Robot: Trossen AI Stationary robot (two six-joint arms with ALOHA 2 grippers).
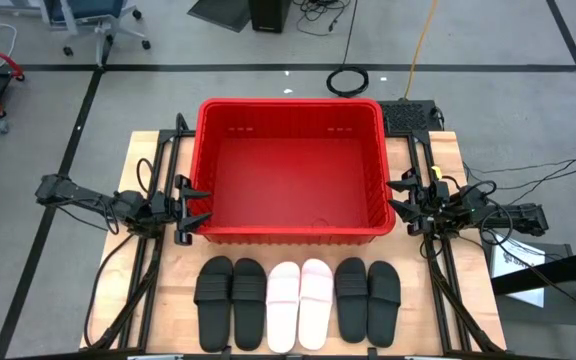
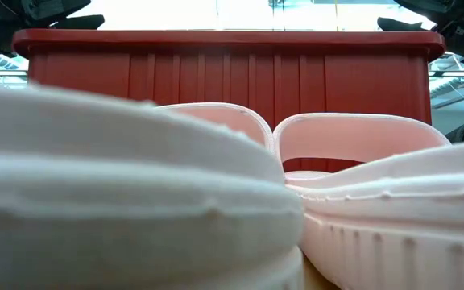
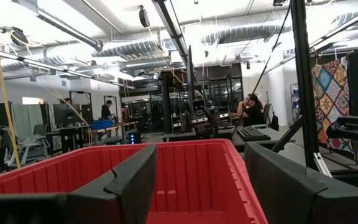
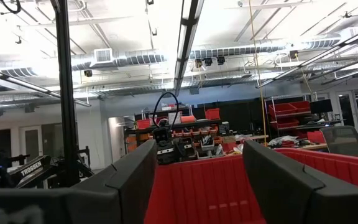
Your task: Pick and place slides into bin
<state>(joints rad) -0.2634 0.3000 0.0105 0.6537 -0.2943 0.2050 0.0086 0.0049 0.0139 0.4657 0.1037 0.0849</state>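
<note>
- Looking down from the high view, I see the large rectangular red plastic bin (image 1: 291,170) at the middle of the wooden desk (image 1: 473,290), with nothing inside it.
- Six slides lie in a row on the desk just in front of the bin: a pair of black strap slides (image 1: 230,302), a pair of pale pink slides (image 1: 300,303), then another pair of black slides (image 1: 368,300).
- My left pincer (image 1: 196,207) hangs at the bin's left wall, fingers spread, holding nothing.
- My right pincer (image 1: 400,198) waits at the bin's right wall, fingers likewise apart and empty.
</note>
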